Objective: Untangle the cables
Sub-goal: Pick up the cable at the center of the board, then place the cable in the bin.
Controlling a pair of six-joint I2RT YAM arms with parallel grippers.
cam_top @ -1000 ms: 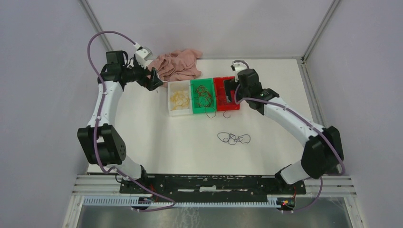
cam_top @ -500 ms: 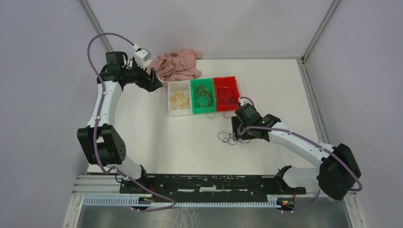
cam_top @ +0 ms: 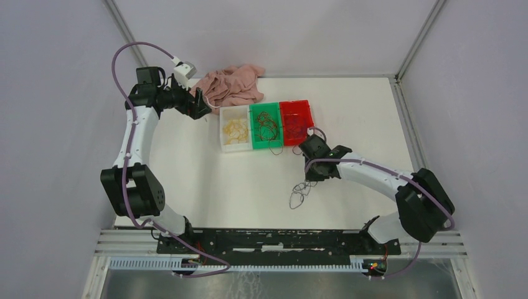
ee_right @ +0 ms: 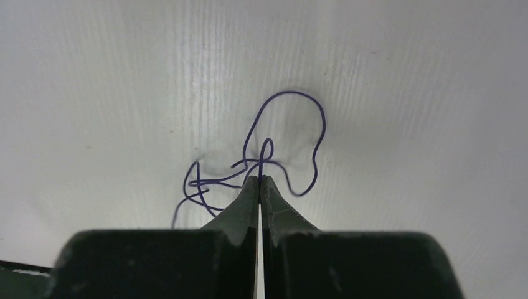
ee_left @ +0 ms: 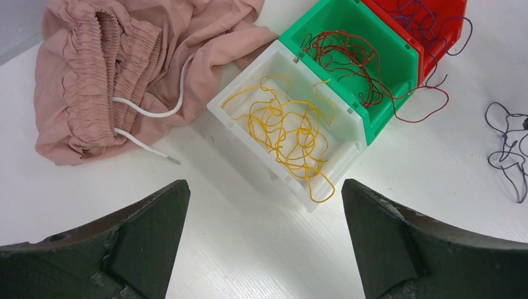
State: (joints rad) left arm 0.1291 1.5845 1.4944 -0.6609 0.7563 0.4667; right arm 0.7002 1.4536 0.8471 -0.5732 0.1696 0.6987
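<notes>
— What is the left gripper [ee_left: 263,196] doing?
— Hanging by the pink garment [ee_left: 93,75], jaws standing wide apart, holding nothing.
— And the cables?
— Yellow cables [ee_left: 283,134] are lying in the white bin [ee_left: 339,167], red cables [ee_left: 339,56] in the green bin [ee_left: 381,118], purple ones in the red bin [cam_top: 299,111].
— The right gripper [ee_right: 259,179]?
— It is pinching a loose purple cable [ee_right: 314,143] down at the table [cam_top: 236,180].

Overhead wide, wrists close, seemingly sharing cable [ee_right: 323,121]
</notes>
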